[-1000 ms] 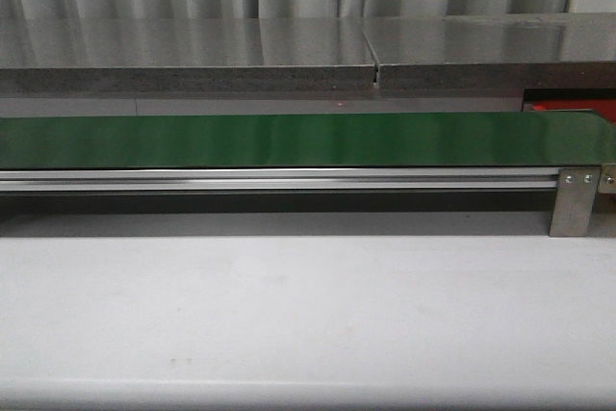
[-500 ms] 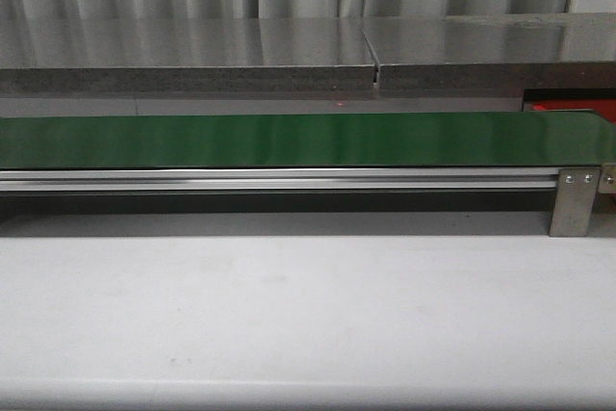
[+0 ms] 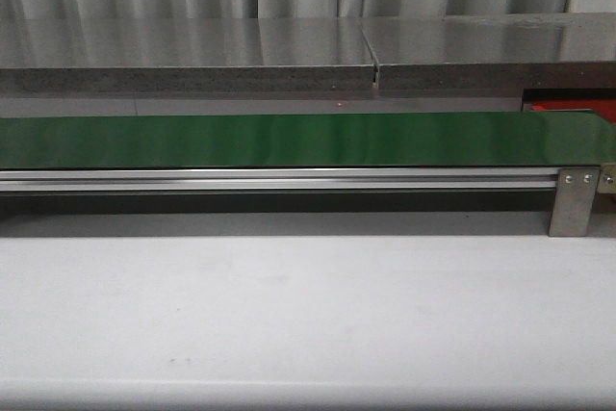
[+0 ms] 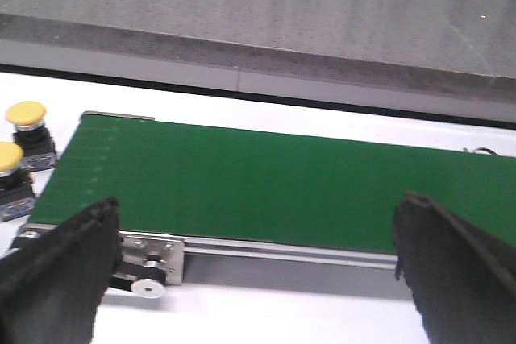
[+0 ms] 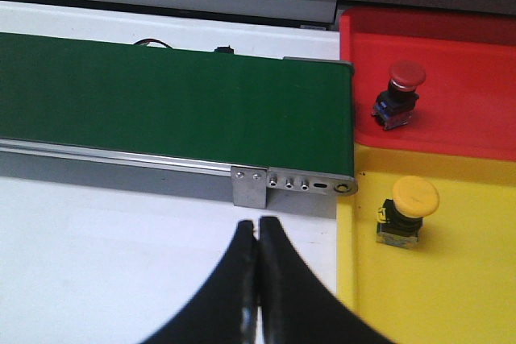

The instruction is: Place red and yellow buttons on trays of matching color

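— Red button (image 5: 398, 93) is seen lying in the red tray (image 5: 476, 78), a yellow button (image 5: 407, 210) in the yellow tray (image 5: 451, 296).
— And the grippers?
— Left gripper (image 4: 258, 267) is spread wide, nothing held; right gripper (image 5: 258, 239) is closed, nothing held.

White table (image 3: 308, 315) carries green belt (image 3: 289, 140), red tray (image 5: 468, 78), yellow tray (image 5: 435, 279).

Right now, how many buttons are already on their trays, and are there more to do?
Done: one red button lies on the red tray, one yellow button on the yellow tray. In hand: nothing; left gripper open, right gripper shut and empty, green belt bare. Left: two yellow buttons waiting beside the belt's end.
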Controlling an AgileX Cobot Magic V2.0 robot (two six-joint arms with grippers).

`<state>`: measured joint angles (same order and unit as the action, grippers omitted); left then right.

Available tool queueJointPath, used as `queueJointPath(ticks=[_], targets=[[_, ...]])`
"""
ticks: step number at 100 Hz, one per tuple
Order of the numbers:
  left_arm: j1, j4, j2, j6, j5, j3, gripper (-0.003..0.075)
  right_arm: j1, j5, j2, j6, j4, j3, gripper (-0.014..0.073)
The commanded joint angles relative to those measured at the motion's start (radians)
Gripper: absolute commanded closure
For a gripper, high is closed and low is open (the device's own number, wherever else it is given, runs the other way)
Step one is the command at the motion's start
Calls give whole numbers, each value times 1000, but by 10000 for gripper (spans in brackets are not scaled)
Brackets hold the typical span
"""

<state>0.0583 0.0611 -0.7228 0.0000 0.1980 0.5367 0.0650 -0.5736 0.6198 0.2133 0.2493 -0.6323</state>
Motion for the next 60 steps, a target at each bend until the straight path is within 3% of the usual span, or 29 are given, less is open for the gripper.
queueJointPath(ticks=[1,27,60], targets=[[-90,26,-40,0,-11,107,64,1,71,-4,8,12,-23,711],[-413,138,-274,0,177,373,83,1,71,-4,8,12,-23,711],[-481,107,-676,35,290,619,83,1,71,-4,8,12,-23,711]])
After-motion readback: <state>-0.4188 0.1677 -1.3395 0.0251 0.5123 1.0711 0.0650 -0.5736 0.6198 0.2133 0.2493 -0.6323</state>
